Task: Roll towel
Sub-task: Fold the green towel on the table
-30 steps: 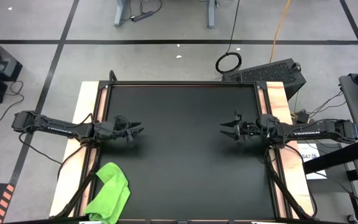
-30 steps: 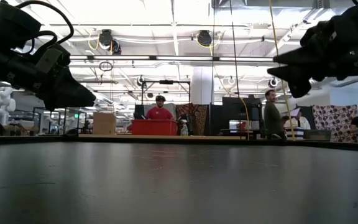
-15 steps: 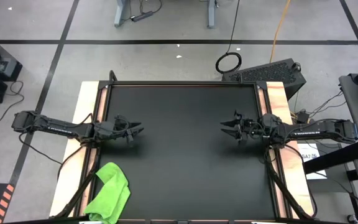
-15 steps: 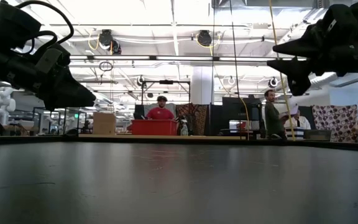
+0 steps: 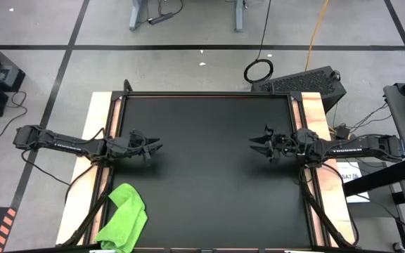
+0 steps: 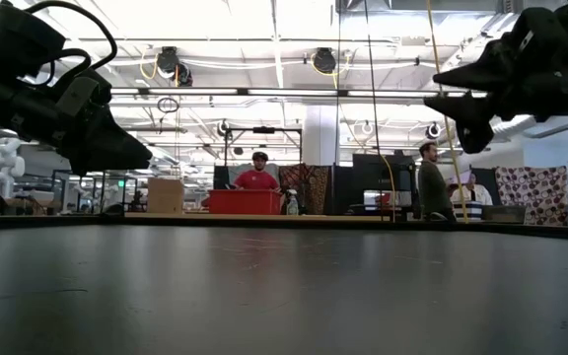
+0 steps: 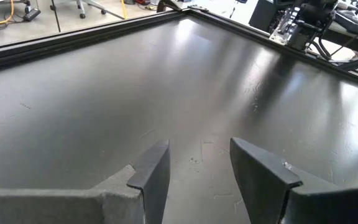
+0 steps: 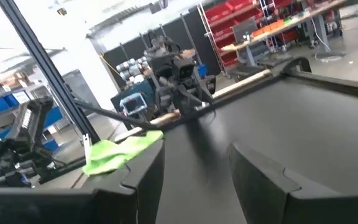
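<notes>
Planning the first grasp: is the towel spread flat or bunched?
Bunched: the towel lies crumpled with folds at the table's near-left corner, overhanging the edge.

Two slim dark arms, pale lettering along each forearm, black cables trailing from both. Left gripper (image 5: 155, 146) and right gripper (image 5: 256, 145): matte dark, with flat, wedge-shaped fingers (image 7: 153, 174).
</notes>
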You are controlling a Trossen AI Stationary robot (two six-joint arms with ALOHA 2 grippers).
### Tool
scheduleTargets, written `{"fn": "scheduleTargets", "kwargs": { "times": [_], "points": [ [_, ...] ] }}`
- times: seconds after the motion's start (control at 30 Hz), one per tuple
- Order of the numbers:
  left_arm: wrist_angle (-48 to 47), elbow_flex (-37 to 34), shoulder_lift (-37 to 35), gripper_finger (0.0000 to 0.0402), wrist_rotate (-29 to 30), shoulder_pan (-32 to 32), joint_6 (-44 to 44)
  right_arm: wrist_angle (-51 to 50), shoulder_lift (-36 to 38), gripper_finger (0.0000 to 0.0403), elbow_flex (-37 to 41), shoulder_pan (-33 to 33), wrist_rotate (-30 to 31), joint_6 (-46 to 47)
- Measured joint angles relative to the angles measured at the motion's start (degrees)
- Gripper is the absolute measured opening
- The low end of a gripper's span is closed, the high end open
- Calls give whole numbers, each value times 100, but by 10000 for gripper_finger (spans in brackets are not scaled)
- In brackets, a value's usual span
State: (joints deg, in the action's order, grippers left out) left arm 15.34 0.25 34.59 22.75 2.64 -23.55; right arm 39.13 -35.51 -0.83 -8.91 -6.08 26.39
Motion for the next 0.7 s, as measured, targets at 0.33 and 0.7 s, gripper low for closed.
{"fn": "scheduleTargets", "kwargs": {
  "times": [0.33,0.7],
  "points": [
    [1,2,0,173,1,-1,1,131,-131,171,-1230,5,-301,-592],
    [-1,1,0,173,1,-1,1,-951,-2434,171,-3585,800,-779,-1683]
  ]
}}
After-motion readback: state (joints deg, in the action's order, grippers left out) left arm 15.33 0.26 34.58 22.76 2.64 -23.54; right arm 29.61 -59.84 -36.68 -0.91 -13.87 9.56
